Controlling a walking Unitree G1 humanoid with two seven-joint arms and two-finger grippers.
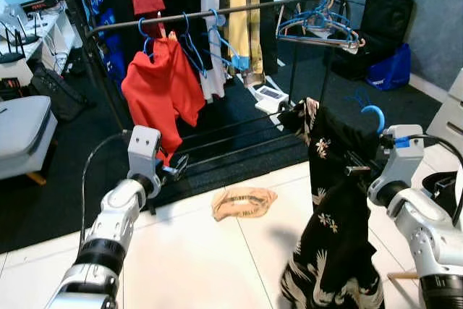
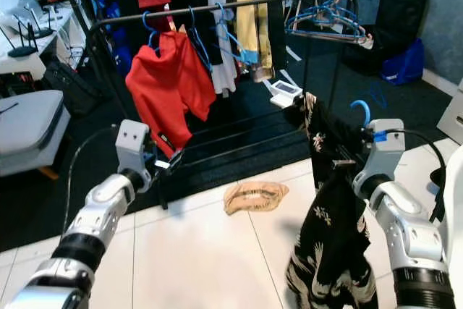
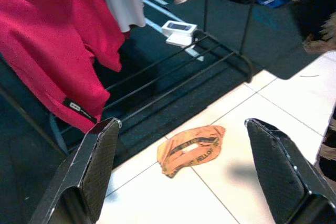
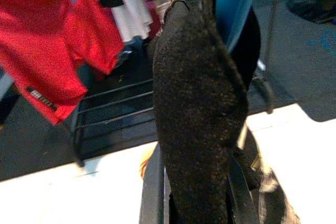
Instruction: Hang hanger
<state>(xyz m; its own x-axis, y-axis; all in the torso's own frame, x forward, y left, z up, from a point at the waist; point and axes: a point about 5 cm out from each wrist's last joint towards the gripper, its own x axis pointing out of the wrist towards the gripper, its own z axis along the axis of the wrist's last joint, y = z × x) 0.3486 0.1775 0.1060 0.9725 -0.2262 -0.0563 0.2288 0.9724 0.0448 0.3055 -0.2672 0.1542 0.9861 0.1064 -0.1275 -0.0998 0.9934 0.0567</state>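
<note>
The right hand [image 1: 362, 170], pinching the blue hanger [image 1: 374, 115] under its black floral garment [image 1: 334, 208], stood below and right of the rail [image 1: 217, 14]; the left hand [image 1: 176, 168] was spread, empty.

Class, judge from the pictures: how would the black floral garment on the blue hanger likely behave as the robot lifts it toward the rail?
The black floral garment looks floppy: it hangs in loose folds below the right gripper. It probably swings when moved, dangling freely above the floor. The blue hanger seems stiff, its hook keeping its curve.
</note>
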